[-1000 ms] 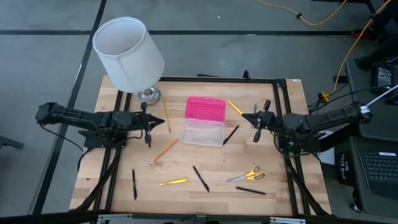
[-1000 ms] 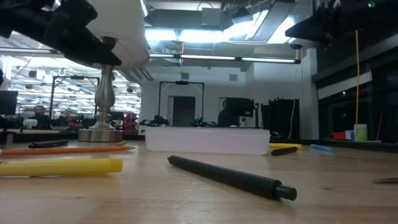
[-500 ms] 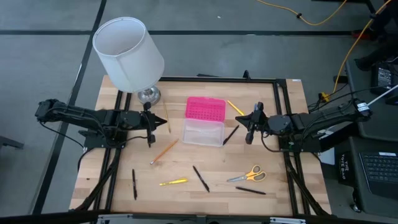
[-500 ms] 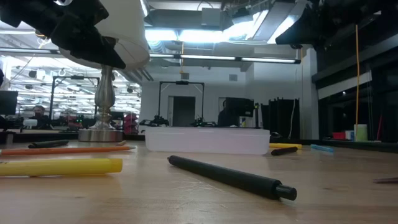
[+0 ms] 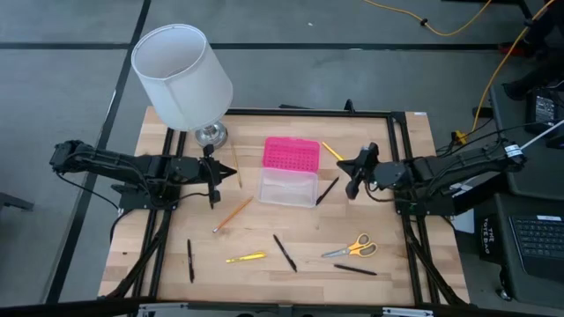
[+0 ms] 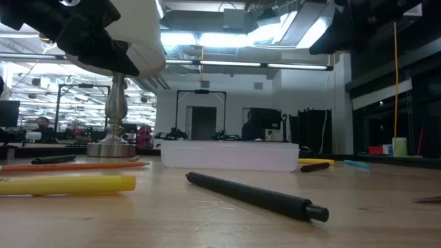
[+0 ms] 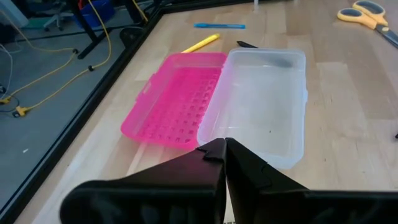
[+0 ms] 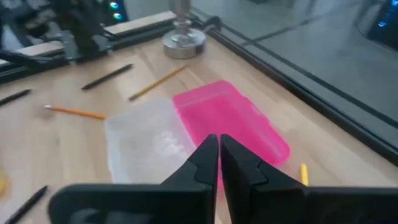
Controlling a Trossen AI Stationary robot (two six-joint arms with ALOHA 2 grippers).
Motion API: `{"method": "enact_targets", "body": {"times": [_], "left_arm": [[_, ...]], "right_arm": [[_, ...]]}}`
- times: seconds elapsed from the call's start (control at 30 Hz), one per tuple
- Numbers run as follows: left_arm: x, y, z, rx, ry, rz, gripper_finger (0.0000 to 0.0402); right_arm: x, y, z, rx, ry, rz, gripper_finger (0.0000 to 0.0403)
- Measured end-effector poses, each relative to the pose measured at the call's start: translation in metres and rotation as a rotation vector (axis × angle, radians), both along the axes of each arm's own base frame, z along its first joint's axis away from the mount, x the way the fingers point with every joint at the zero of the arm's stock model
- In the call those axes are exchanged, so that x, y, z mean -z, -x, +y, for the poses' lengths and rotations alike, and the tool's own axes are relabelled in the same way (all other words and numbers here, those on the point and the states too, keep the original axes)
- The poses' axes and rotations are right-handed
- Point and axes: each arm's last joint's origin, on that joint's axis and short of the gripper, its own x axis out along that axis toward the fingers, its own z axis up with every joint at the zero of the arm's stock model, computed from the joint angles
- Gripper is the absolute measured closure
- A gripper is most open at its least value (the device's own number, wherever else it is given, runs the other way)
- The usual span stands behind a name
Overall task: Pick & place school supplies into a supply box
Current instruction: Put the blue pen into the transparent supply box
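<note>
- Wooden table (image 5: 388, 264) carries scattered pens and the open supply box (image 5: 289, 170) at centre.
- Left gripper (image 5: 211, 182), fingers pressed together, empty, left of the box.
- Right gripper (image 5: 355, 176), nearly closed, empty, right of it.

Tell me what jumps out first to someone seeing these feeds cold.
The open supply box at the table's centre grabs the eye: bright pink lid flat, clear base empty. Pens, pencils and yellow-handled scissors lie scattered around it on the wood. A white lamp looms at the far left corner, and the left pincer and right pincer flank the box, holding nothing.
</note>
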Motion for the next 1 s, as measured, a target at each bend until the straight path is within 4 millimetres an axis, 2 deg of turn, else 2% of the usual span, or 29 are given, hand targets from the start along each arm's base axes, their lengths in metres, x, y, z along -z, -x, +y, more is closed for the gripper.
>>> {"method": "enact_targets", "body": {"times": [0.2,0.47,0.63,0.8,1.0], "left_arm": [[0.0,0.0,0.0,-0.001,-0.001,-0.002,0.0398],[-0.009,-0.003,0.001,-0.054,-0.021,-0.102,0.0398],[-0.009,-0.004,0.001,-0.024,-0.094,-0.079,0.0398],[-0.009,-0.004,0.001,-0.016,-0.107,-0.073,0.0398],[-0.01,-0.004,0.001,-0.016,-0.108,-0.074,0.0398]], "right_arm": [[0.008,0.005,-0.008,0.11,-0.115,0.024,0.0389],[0.016,0.007,-0.024,0.139,-0.319,0.074,0.0396],[0.021,0.013,-0.032,0.211,-0.383,0.133,0.0396],[0.007,0.014,-0.039,0.322,-0.43,0.205,0.0396],[-0.007,-0.002,-0.049,0.455,-0.428,0.341,0.0396]]}}
